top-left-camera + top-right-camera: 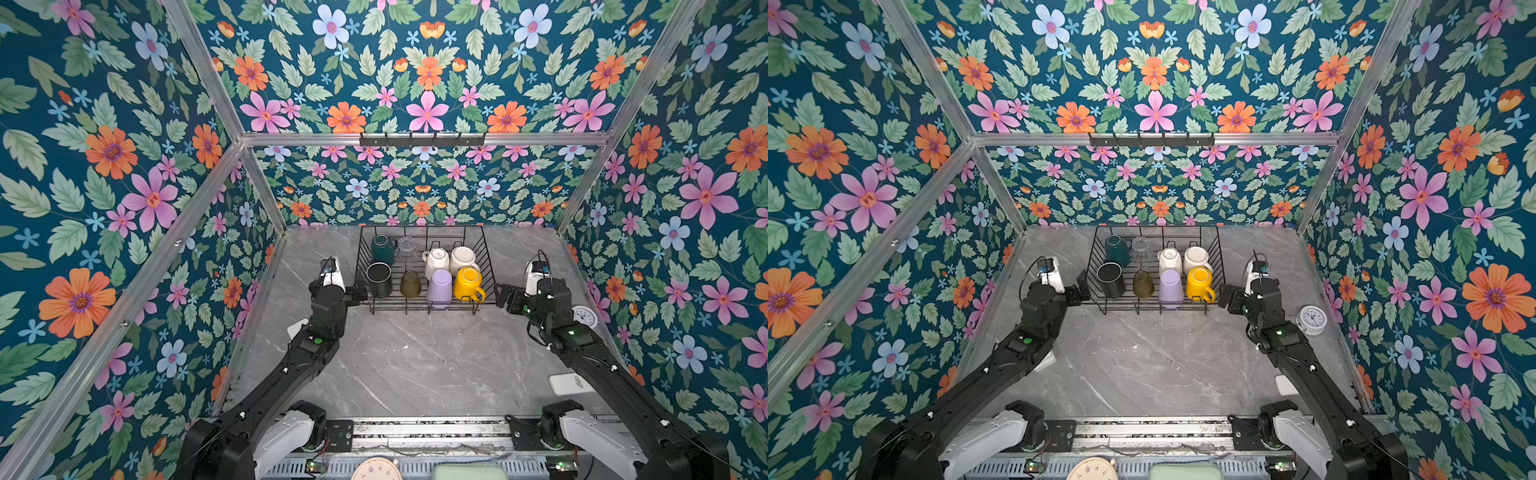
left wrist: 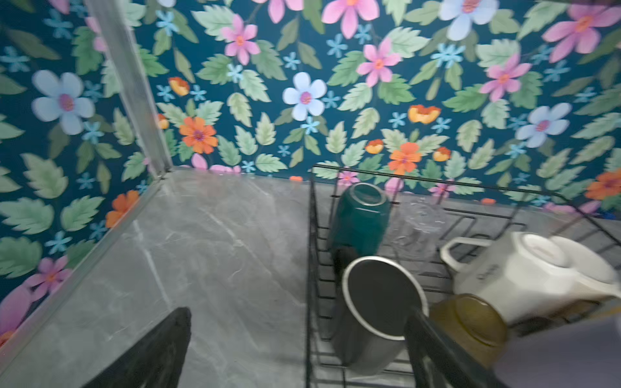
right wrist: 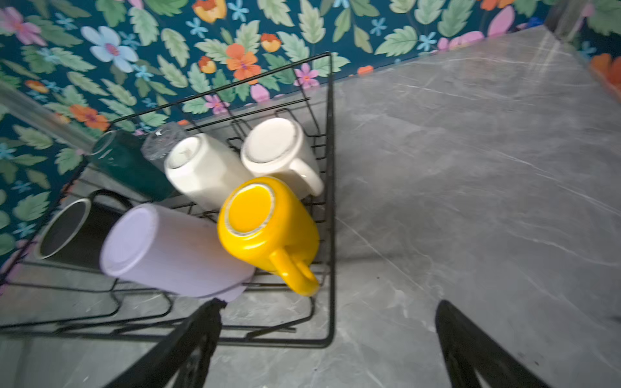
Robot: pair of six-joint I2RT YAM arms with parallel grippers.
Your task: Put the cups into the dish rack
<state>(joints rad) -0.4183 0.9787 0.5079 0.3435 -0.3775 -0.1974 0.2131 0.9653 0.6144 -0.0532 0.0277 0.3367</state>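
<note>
The rack [image 1: 487, 257] stands at the back of the counter [image 1: 415, 365], between the two hands, and all eight cups [image 1: 1169, 286] sit inside it, most of them bottom up. The left hand [image 1: 360, 291] hovers at the rack's front left corner, just beside the black mug [image 1: 379, 279]. Its fingers [image 2: 151, 352] are spread wide and hold nothing. The right hand [image 1: 503, 296] hovers at the front right corner, near the yellow mug [image 1: 467, 283], also spread wide and empty. The front row runs from the black mug through the amber glass [image 1: 410, 284] and the lilac tumbler [image 1: 439, 287] to the yellow mug. Behind them stand the dark green mug [image 1: 383, 248], the clear glass [image 1: 406, 248] and two white mugs. The white mug with script [image 2: 510, 268] carries dark lettering on its side, too blurred to read; the plain white mug [image 1: 463, 258] leans beside it. A small white clock [image 1: 584, 316] stands by the right arm, its numerals too small to read.
</note>
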